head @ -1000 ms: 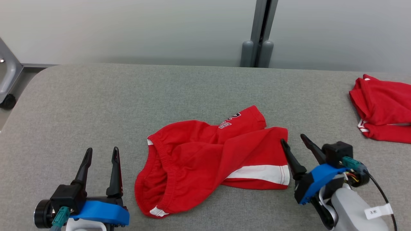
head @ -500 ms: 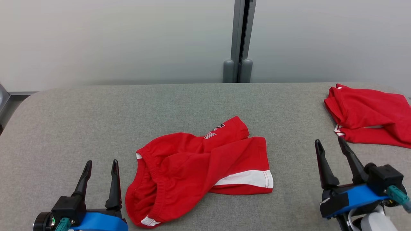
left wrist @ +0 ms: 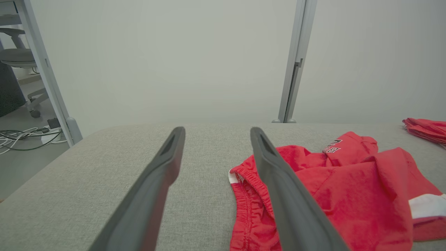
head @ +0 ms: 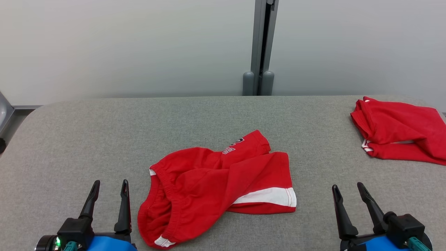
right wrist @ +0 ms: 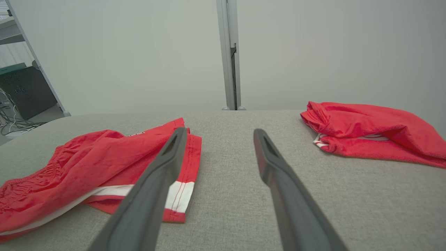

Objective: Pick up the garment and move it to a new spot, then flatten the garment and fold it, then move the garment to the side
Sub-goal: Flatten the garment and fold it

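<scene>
The red garment (head: 216,184) lies crumpled near the middle of the bench (head: 87,139), toward its near edge. Its waistband (head: 170,198) faces the left tool (head: 110,182). Both tools stand open and empty. The right tool (head: 347,185) sits at the near edge, apart from the striped hem (head: 268,196).

For the pick-up, pinch one outer layer at waistband and hem (not the bunched folds) and lift evenly. Keep clear of the second red garment (head: 397,139) at the right edge.
</scene>
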### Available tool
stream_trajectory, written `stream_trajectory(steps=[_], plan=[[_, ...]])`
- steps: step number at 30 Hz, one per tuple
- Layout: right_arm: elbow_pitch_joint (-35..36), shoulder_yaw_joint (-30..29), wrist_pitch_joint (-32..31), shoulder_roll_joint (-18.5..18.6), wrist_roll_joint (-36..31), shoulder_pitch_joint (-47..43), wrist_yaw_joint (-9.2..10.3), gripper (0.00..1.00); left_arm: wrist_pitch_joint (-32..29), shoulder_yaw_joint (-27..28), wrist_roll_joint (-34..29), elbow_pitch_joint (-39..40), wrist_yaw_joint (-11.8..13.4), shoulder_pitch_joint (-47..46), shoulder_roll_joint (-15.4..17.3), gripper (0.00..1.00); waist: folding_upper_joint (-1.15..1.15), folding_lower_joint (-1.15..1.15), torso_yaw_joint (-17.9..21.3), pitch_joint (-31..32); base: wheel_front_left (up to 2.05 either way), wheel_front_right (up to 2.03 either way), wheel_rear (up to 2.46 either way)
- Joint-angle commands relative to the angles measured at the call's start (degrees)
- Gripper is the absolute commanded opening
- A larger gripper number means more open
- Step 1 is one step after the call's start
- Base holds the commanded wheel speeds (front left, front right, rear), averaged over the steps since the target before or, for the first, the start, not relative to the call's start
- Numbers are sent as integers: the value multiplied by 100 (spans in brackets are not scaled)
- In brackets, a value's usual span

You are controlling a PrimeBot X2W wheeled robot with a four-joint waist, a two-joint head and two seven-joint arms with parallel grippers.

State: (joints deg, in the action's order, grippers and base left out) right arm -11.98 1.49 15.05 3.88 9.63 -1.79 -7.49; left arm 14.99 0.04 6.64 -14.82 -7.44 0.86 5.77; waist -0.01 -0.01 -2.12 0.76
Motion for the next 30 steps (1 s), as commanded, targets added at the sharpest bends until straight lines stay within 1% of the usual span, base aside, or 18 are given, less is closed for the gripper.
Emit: stream_trajectory(steps=[1, 21, 26, 30], plan=[[-8, -3, 15, -29, -36, -87, -1, 100, 25, 18, -12, 14, -6, 37, 23, 100, 1, 1, -2, 1, 0, 0, 0], [-169, -45, 15, -97, -48, -8, -1, 100, 25, -17, -143, 4, -6, 1, 70, 100, 1, 1, -31, -24, 0, 0, 0], [-515, 80, 15, -99, -4, 203, -1, 100, 25, -290, -120, -46, -6, -9, 135, 100, 1, 1, -42, -59, 0, 0, 0], [-919, 227, 15, -95, 24, 440, -1, 100, 25, -667, -80, -134, -6, 72, 208, 100, 1, 1, -64, -95, 0, 0, 0]])
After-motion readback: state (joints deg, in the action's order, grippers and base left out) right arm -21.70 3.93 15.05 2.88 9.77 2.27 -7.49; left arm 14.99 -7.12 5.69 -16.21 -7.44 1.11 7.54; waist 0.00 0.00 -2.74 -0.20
